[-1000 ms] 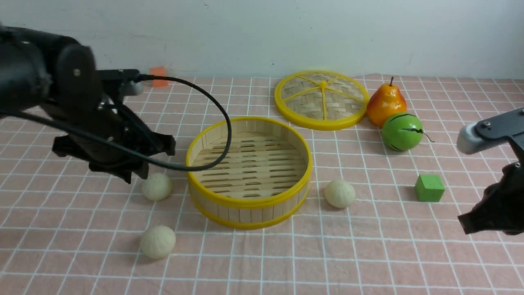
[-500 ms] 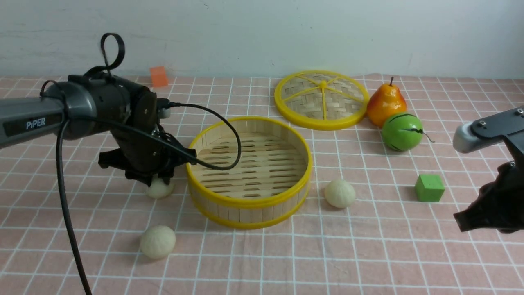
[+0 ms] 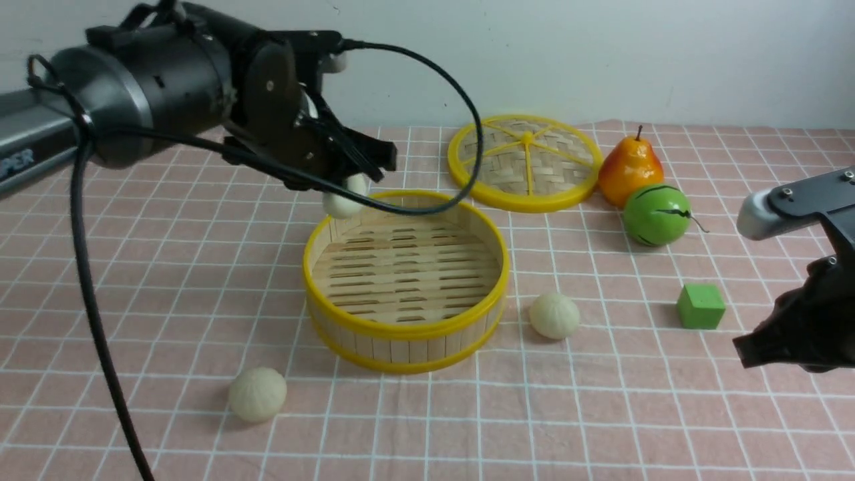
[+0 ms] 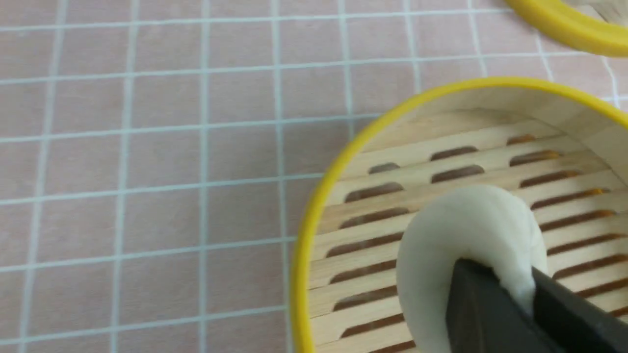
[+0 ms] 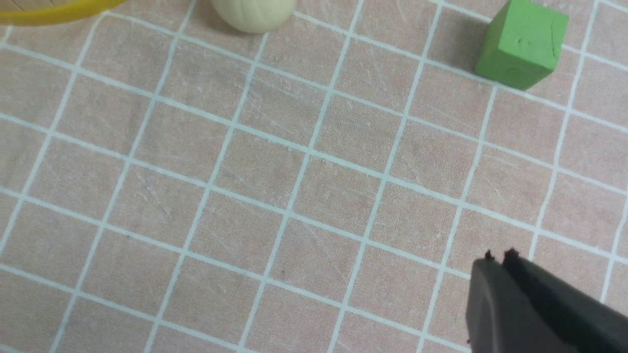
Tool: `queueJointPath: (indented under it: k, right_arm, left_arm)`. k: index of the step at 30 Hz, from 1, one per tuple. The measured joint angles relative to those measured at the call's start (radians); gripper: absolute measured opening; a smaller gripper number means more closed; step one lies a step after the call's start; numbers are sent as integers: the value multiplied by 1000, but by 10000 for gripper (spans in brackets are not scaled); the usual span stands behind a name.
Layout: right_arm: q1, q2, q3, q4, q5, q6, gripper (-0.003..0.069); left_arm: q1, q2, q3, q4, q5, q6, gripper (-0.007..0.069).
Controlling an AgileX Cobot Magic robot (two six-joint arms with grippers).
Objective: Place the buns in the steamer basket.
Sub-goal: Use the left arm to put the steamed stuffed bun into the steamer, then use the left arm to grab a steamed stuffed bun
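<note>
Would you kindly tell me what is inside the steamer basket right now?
Nothing rests on the visible slatted floor of the steamer basket. One bun hangs above it near the rim, clamped in the left gripper. The near wall hides the floor's closest strip.

lid (image 3: 526, 162) behind steamer basket (image 3: 403, 349)

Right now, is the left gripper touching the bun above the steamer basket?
Touching. The left wrist view shows the left gripper with its dark fingers pressed into the bun from both sides, above the steamer basket.
</note>
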Motion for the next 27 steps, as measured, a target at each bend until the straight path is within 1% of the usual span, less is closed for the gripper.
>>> queueJointPath:
  k: [1,2,4,5,7,8,11,13,16,18,20,22,24,25,26,27]
  right_arm:
    - [0,0,0,7,0,-1,21]
    - [0,0,0,10,0,-1,22]
    - [0,0,0,20,-2,-1,23]
    - [0,0,0,21,-2,-1,23]
    - [0,0,0,27,-6,-1,25]
    - [0,0,0,34,-8,-1,27]
    - [0,0,0,38,-8,-1,31]
    - [0,0,0,38,-8,-1,31]
    - [0,1,0,38,-8,-1,31]
    - [0,1,0,38,-8,-1,33]
    - [0,1,0,46,-8,-1,34]
    - [0,1,0,64,-8,-2,37]
    - [0,1,0,83,-4,-3,40]
    - [0,1,0,85,-3,-3,40]
    - [1,1,0,101,-1,-3,41]
    - [1,1,0,101,-1,-3,41]
  left_arm:
    - [-4,32,0,0,-8,3,44]
    - [-4,39,0,0,-10,4,44]
    - [-5,124,4,0,-18,4,149]
    - [-5,129,3,0,-18,4,149]
    - [-5,154,7,0,-17,1,234]
    - [-5,146,7,1,-18,-13,306]
    - [-6,75,7,1,6,-34,398]
    - [-6,27,7,5,31,-35,409]
    - [-6,-143,18,37,151,-38,410]
    - [-6,-207,51,50,185,-38,401]
    - [-4,-319,154,71,208,-51,382]
    - [2,-384,308,74,187,-99,365]
    - [5,-419,463,74,119,-156,358]
    - [5,-421,478,74,119,-162,358]
    - [5,-425,579,74,48,-198,357]
    - [5,-425,589,74,29,-206,357]
